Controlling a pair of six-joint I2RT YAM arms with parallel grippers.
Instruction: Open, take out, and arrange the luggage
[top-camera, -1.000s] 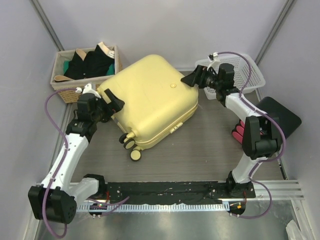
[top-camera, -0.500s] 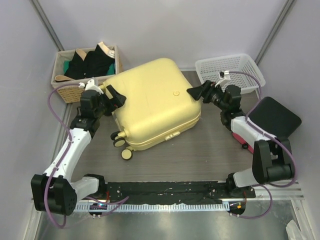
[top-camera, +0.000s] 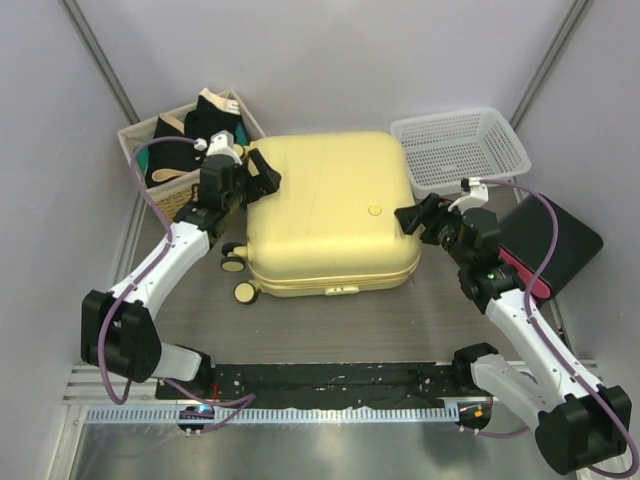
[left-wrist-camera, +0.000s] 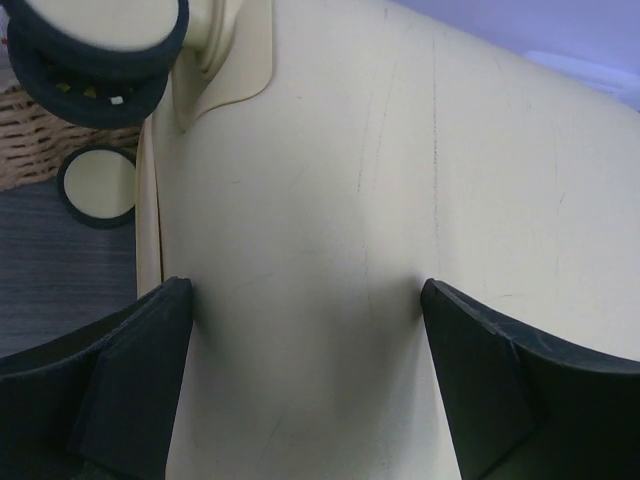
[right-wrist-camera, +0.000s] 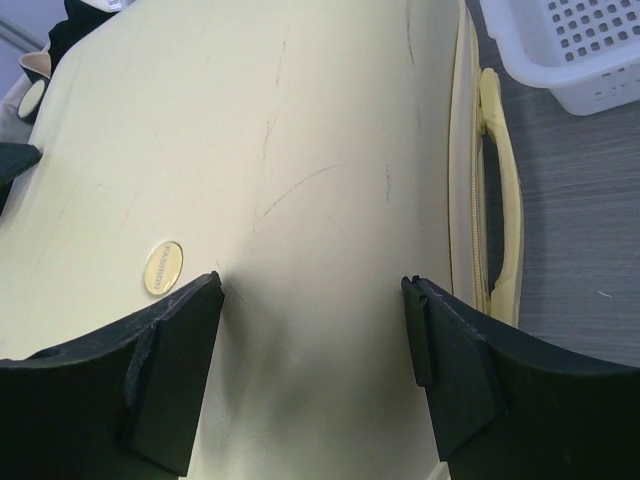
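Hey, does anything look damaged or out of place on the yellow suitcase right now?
Only wear: the luggage shows thin dark scuffs across its lid, including a curved scratch beside the round logo. It lies flat and shut, and nothing has spilled.

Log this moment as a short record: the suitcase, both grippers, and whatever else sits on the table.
luggage: pale-yellow suitcase, lying flat, closed, wheels toward the left arm
left arm: left gripper open, fingers spread over the suitcase's far-left corner
right arm: right gripper open, fingers spread over the suitcase's right edge, near the round logo
far left: wicker basket holding dark clothes
far right: white mesh basket, beside the suitcase's far-right corner
right: black box, partly behind the right arm
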